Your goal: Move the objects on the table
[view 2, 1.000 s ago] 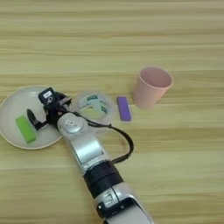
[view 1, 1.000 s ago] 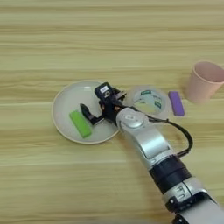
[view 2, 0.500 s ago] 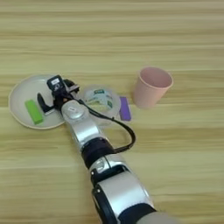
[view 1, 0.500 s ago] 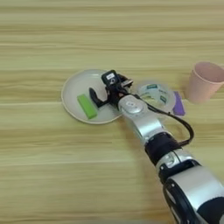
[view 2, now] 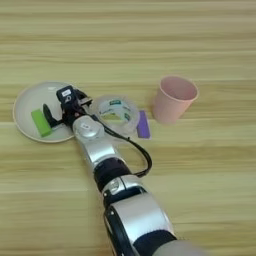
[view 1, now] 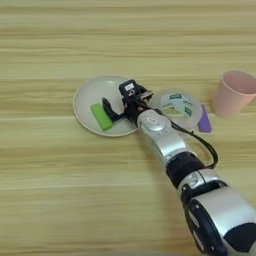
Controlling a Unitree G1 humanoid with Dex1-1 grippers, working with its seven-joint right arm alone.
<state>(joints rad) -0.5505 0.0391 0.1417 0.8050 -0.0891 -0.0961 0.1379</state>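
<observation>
A small green block [view 1: 101,116] lies flat on a pale plate [view 1: 87,95]. It looks light, stiff and smooth, best gripped across its narrow sides. The tool [view 1: 119,104] is held spread wide over the plate, one black finger [view 1: 108,108] just beside the block, nothing gripped. To the right of the tool are found a clear roll of tape [view 1: 176,106], a purple block [view 1: 204,119] and a pink cup [view 1: 233,93] on the tabletop [view 1: 65,190].

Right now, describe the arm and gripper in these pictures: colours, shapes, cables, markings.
The right arm has a rounded silver forearm, a black joint band and a thin black cable looping along its side. The gripper has two black fingers, with a small white label on its black body.
</observation>
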